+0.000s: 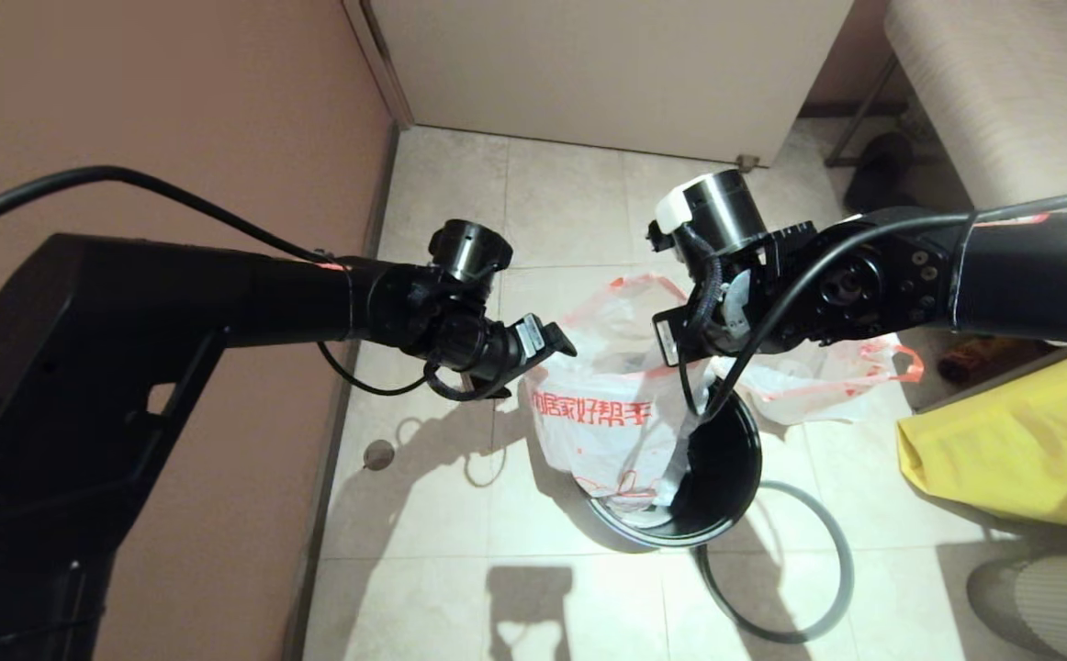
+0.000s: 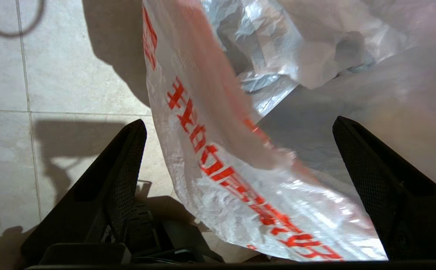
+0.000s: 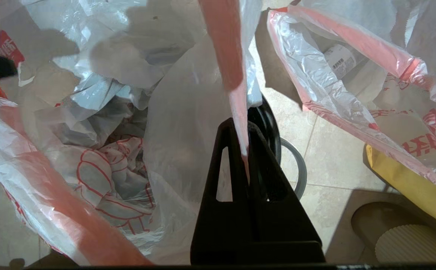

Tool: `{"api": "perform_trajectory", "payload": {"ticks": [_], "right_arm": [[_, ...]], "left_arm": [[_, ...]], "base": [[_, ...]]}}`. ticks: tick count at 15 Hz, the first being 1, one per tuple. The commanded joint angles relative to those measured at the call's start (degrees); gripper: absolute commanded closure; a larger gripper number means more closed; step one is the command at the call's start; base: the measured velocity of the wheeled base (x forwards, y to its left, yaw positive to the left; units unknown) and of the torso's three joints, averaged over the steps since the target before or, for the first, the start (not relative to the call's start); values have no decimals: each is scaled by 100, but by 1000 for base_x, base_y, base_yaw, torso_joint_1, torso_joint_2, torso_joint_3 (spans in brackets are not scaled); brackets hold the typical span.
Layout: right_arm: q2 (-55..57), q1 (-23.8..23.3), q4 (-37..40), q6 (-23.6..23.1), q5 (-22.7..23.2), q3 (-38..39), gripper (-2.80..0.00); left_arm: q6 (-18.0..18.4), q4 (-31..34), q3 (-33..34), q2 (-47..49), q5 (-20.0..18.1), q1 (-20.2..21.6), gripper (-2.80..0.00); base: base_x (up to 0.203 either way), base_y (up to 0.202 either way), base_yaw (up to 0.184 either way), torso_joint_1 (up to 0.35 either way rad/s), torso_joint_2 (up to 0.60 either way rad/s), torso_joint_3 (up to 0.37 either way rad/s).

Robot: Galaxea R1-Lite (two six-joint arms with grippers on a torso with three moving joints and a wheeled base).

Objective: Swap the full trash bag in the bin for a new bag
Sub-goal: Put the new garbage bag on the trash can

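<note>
While the right end effector (image 3: 245, 150) pinches the new bag's (image 1: 602, 418) pink rim over the bin (image 1: 717, 477), centre frame, the spread left end effector (image 2: 236, 157) may miss the opposite rim or tear the film.

the left gripper (image 2: 236, 165) has its jaws spread wide, and the new bag (image 2: 240, 180) hangs between them, its rim across the gap; bare floor (image 2: 71, 75) lies free on the gripper's outer side; the right gripper (image 3: 246, 150) is clamped on the bag's pink rim band, with film crowding one side of it; on its other side the bin (image 3: 268, 127) rim, the hoop (image 3: 298, 165) on the floor, the full bag (image 3: 353, 97) and a yellow bag (image 3: 402, 180) narrow the way.
</note>
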Motion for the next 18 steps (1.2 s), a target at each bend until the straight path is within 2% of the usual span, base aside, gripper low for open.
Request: {"api": "perform_trajectory", "payload": {"ticks": [1, 2, 5, 10, 15, 18], "right_arm": [[-29, 3, 13, 4, -17, -10, 0], [-45, 0, 13, 4, -17, -10, 0], [-64, 7, 13, -14, -17, -37, 0], [-207, -105, 36, 15, -11, 68, 0], [-1140, -644, 17, 81, 156, 1441, 0], [-1566, -1201, 13, 353, 728, 2077, 0]], "left_arm": [[-19, 10, 26, 246, -9, -11, -280], [-13, -8, 22, 290, -51, -11, 0], [-10, -18, -33, 283, -309, -29, 0], [9, 103, 45, 291, -364, -212, 0], [25, 748, 265, -370, -518, -783, 0], [24, 1108, 293, -352, -513, -1115, 0]], "base": [[0, 0, 0, 0, 0, 0], [0, 0, 0, 0, 0, 0], [0, 0, 0, 0, 0, 0], [0, 0, 0, 0, 0, 0], [0, 0, 0, 0, 0, 0], [0, 0, 0, 0, 0, 0]]}}
